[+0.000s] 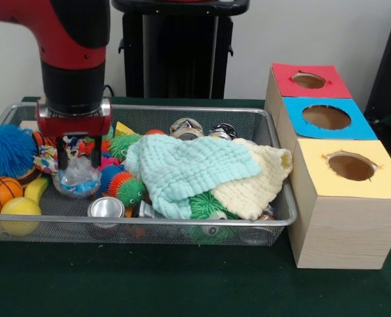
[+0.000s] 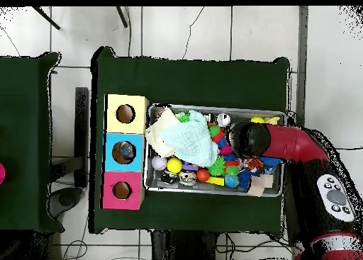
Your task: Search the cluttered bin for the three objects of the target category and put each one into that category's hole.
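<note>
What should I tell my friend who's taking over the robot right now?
Pincer: down in the mesh bin, its tips either side of a clear crinkly object; grip can't be confirmed.
Bin still full: mint cloth and cream cloth cover the toys.
Boxes beside the bin: red hole, blue hole, yellow hole. Something shows in the blue hole from overhead.
Left: lift, sort, keep searching.

cloths [image 1: 189, 168] hiding toys beneath, arm [image 1: 70, 39] cut off at top
</note>
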You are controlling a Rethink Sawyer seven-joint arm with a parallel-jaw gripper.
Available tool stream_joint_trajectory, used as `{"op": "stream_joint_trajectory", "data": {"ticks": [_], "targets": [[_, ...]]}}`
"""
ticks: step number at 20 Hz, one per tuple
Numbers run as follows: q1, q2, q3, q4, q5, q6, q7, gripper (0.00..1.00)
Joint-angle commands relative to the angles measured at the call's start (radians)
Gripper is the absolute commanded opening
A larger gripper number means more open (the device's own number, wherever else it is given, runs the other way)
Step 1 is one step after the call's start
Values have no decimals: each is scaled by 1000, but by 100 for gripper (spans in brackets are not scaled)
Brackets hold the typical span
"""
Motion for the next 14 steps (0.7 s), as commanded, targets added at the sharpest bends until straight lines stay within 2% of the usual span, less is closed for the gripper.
{"op": "stream_joint_trajectory", "data": {"ticks": [1,6,14], "targets": [[40,-112,-34,163,86,-16,248,0],[70,-145,-57,205,136,-19,264,0],[132,-169,-104,262,197,-77,306,0]]}}
